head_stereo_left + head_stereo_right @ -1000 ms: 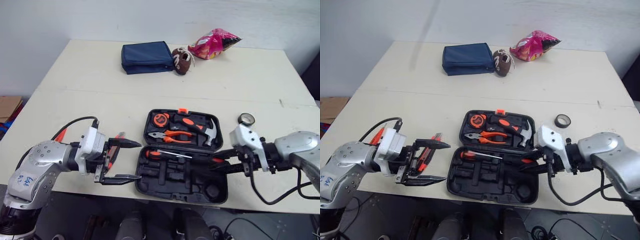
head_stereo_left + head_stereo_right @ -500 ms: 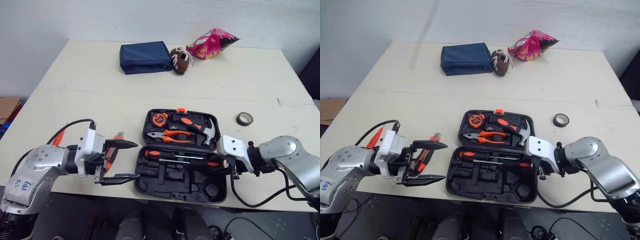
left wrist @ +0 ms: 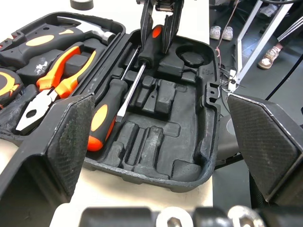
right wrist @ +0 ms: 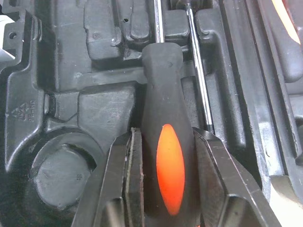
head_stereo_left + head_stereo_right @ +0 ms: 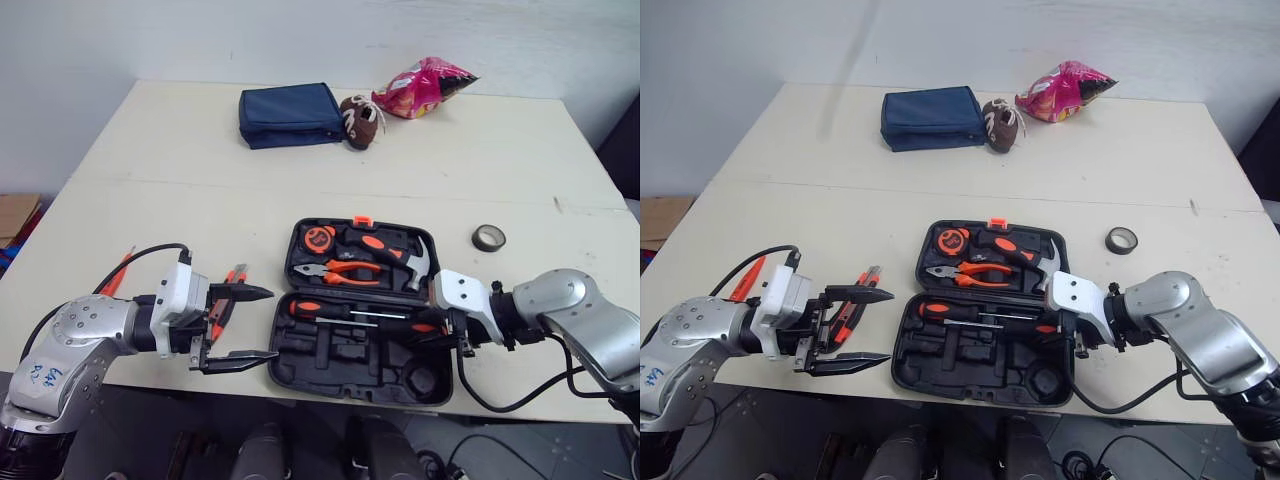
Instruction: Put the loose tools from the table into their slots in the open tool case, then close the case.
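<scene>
Seating screwdriver (image 4: 163, 94) in case (image 5: 330, 372) slot: right gripper (image 5: 428, 328) jaws clamped on handle, shaft along slot, pointing left. Left gripper (image 5: 272, 322) jaws wide open, empty.

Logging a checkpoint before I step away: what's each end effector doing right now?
Left end effector: open, empty, beside the tool case.
Right end effector: shut on the screwdriver, by its handle.
</scene>
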